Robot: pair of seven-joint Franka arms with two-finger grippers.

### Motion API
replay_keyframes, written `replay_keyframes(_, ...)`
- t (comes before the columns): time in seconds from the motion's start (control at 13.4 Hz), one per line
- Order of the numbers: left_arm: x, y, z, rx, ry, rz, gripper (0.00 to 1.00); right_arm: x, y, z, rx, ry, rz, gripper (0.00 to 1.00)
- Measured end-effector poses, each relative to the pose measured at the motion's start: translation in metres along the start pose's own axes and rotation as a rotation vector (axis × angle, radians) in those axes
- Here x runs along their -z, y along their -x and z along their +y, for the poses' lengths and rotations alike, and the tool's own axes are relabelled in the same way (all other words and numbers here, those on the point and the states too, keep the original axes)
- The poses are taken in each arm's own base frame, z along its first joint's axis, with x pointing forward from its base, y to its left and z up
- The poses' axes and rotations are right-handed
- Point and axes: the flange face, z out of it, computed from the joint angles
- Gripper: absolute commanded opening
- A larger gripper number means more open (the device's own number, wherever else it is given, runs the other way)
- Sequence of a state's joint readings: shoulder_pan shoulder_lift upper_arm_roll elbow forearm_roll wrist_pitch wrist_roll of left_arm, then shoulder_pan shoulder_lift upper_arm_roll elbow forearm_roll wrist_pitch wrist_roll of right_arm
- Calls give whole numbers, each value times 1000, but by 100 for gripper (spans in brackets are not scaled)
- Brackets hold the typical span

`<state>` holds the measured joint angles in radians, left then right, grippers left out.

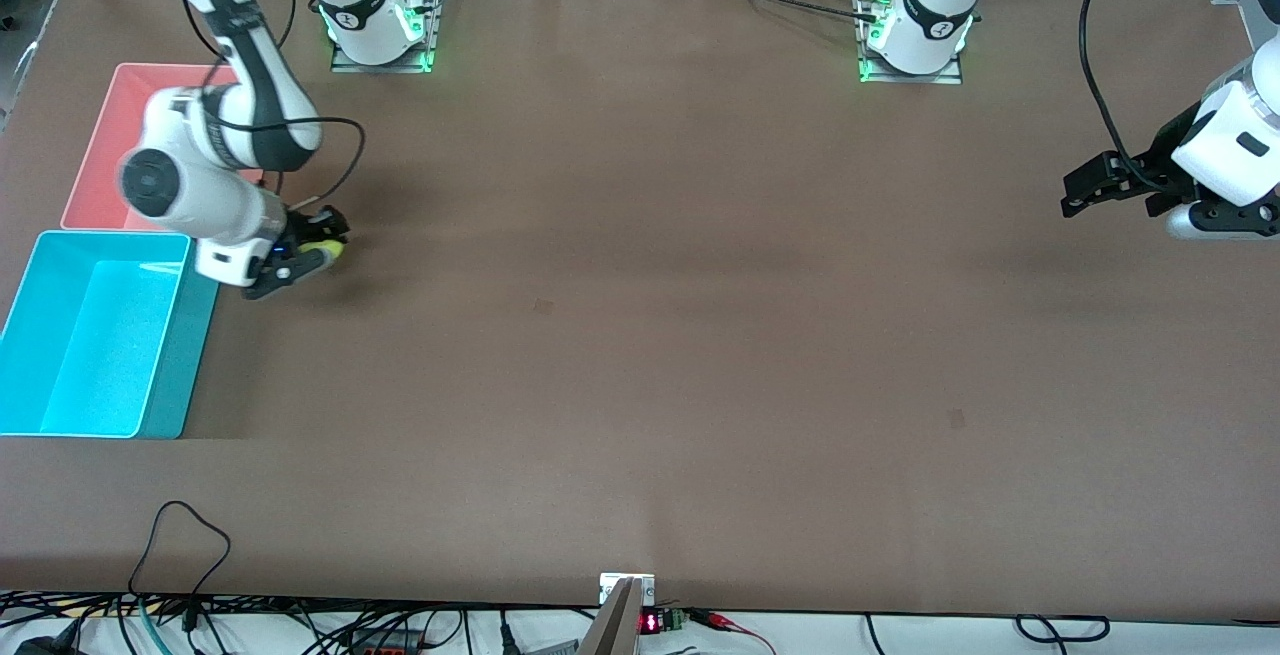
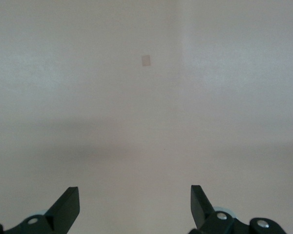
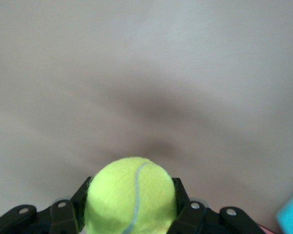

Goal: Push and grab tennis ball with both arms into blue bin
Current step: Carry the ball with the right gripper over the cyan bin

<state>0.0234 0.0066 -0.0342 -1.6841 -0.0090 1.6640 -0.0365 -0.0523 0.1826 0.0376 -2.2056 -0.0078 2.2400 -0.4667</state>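
My right gripper (image 1: 318, 253) is shut on the yellow-green tennis ball (image 1: 328, 251), held above the brown table beside the blue bin (image 1: 60, 275). In the right wrist view the tennis ball (image 3: 132, 195) fills the gap of the right gripper (image 3: 132, 202), with a black finger (image 3: 181, 195) against each side. A corner of the blue bin (image 3: 292, 215) shows there. The blue bin is open-topped with nothing in it. My left gripper (image 1: 1085, 190) is open and empty, waiting above the table at the left arm's end. In the left wrist view the left gripper (image 2: 135, 204) has its fingers wide apart over bare table.
A pink bin (image 1: 110, 135) stands beside the blue bin, farther from the front camera, partly covered by the right arm. The arm bases (image 1: 380, 20) stand along the table's back edge. Cables hang along the table's front edge (image 1: 180, 535).
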Motion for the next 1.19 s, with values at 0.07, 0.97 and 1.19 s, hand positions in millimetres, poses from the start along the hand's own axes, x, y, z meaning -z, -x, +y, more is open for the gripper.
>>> replay_keyframes(0.07, 0, 0, 0, 0, 0, 0, 100, 22, 3, 21, -36, 13, 24, 0)
replay_keyframes(0.97, 0, 1, 6, -11, 0, -5, 100, 23, 103, 226, -302, 147, 27, 0)
replay_keyframes(1.19, -1, 3, 6, -11, -1, -24, 100, -25, 108, 242, -317, 138, -13, 1)
